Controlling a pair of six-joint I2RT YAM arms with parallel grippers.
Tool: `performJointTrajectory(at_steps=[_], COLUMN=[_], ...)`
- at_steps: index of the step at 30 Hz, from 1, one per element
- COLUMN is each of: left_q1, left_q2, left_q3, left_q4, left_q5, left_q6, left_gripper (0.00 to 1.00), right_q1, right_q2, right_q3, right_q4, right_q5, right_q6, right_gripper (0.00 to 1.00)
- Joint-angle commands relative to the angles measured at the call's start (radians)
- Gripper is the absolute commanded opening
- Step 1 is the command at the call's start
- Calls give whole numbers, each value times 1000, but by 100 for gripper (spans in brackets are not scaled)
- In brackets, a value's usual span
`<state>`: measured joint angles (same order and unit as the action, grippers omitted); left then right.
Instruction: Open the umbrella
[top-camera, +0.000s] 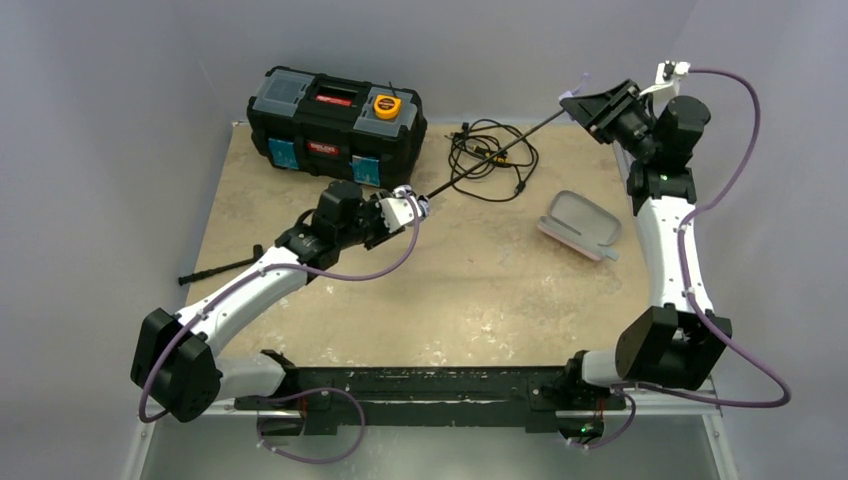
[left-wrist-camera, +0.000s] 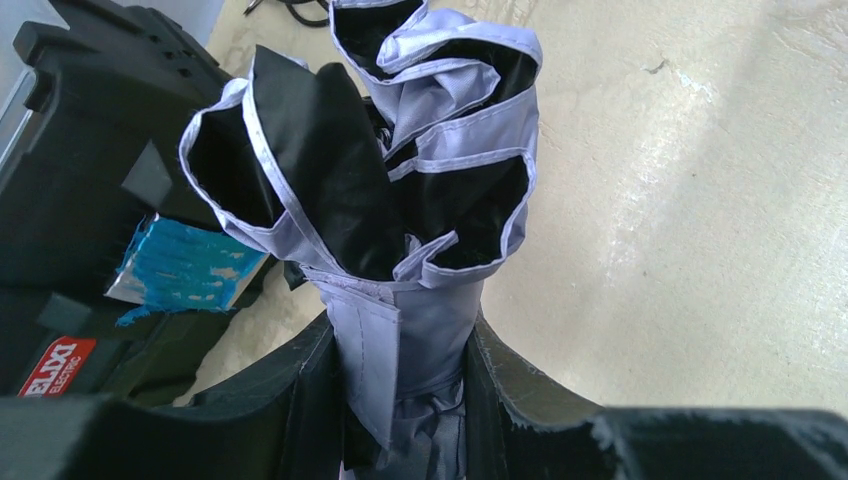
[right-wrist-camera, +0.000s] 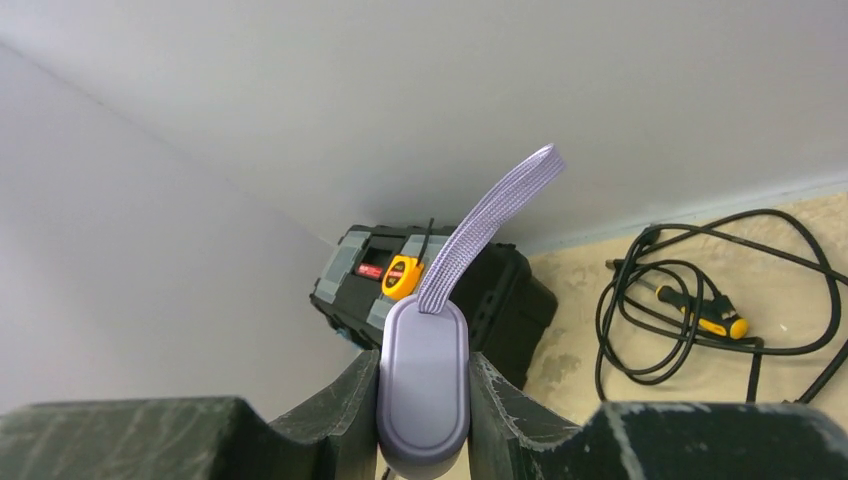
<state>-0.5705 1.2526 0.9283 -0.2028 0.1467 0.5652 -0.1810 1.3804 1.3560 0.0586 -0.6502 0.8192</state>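
The umbrella is stretched out between my two grippers. In the top view its thin black shaft (top-camera: 490, 155) runs from the left gripper (top-camera: 408, 208) up to the right gripper (top-camera: 592, 104). In the left wrist view the left gripper (left-wrist-camera: 400, 345) is shut on the folded pale lilac canopy (left-wrist-camera: 440, 110), whose black lining shows in loose folds. In the right wrist view the right gripper (right-wrist-camera: 424, 375) is shut on the small lilac handle (right-wrist-camera: 424, 400), and its loop (right-wrist-camera: 485, 225) sticks upward.
A black toolbox (top-camera: 335, 125) with a yellow tape measure (top-camera: 387, 105) stands at the back left. A tangled black cable (top-camera: 463, 140) lies beneath the shaft. A pale pinkish oblong case (top-camera: 580, 224) lies right of centre. A thin black T-handled tool (top-camera: 220, 268) lies at the left.
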Motion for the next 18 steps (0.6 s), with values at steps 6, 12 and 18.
performJointTrajectory(at_steps=[6, 12, 18], left_q1=[82, 128, 143], left_q2=[-52, -75, -84], left_q3=[-77, -124, -143], left_q4=[-80, -87, -97], left_q5=[49, 70, 97], left_q6=[146, 204, 226], left_gripper=[0, 0, 0], right_q1=[-197, -259, -286], right_q2=[39, 54, 66], right_q3=[137, 159, 165], right_q4=[113, 129, 168], right_q5=[71, 62, 45], right_q6=[-66, -54, -15], right_gripper=[0, 0, 0])
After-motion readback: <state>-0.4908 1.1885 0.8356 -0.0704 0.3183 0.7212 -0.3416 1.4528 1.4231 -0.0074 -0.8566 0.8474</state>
